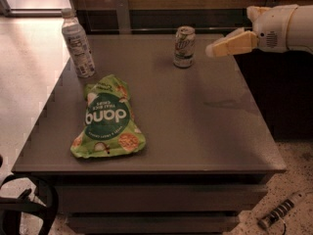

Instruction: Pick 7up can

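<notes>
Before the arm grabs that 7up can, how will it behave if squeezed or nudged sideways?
The 7up can stands upright on the smooth table, so a sideways nudge from the gripper, hovering just to its right, would probably slide or tip it. Once down, its round body would likely roll. Thin metal may dent under hard squeezing.
</notes>
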